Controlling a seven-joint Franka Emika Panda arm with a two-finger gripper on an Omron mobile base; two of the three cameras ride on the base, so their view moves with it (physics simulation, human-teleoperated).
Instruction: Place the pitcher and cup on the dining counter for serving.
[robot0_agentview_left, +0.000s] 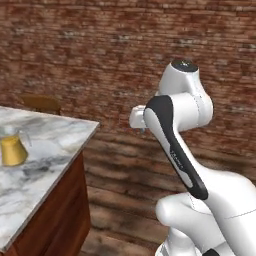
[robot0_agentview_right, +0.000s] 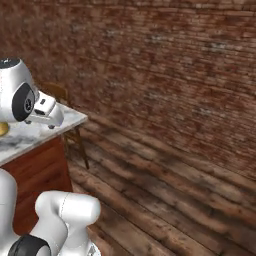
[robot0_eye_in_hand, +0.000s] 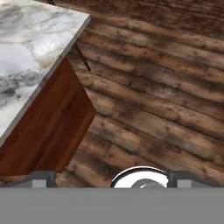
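White, grey-veined marble tops the dining counter (robot0_agentview_left: 55, 145), which sits on red-brown wooden cabinet sides and occupies the left of the left base view; its far right corner shows in the hand view (robot0_eye_in_hand: 52, 39) with the wooden end panel dropping to the plank floor (robot0_eye_in_hand: 166, 100). The pitcher (robot0_agentview_left: 12, 147) stands upright on the marble near the left edge of the left base view: clear conical glass, amber-yellow fill, rounded clear top; a sliver of its yellow base shows at the left edge of the right base view (robot0_agentview_right: 2, 129), mostly hidden by the arm. A wooden chair (robot0_agentview_left: 42, 103) stands at the far side of the counter, its back rising above the marble; its dark legs appear past the counter corner in the right base view (robot0_agentview_right: 75, 137). The gripper (robot0_agentview_right: 42, 122) hangs off the white arm over the plank floor to the right of the counter end, well apart from the pitcher, nothing between the fingers. In the hand view its two dark fingertips (robot0_eye_in_hand: 41, 178) sit far apart at the bottom, spread wide, with the camera looking down at the floor just right of the counter end. A red-brown brick wall (robot0_agentview_right: 165, 65) closes the scene behind.
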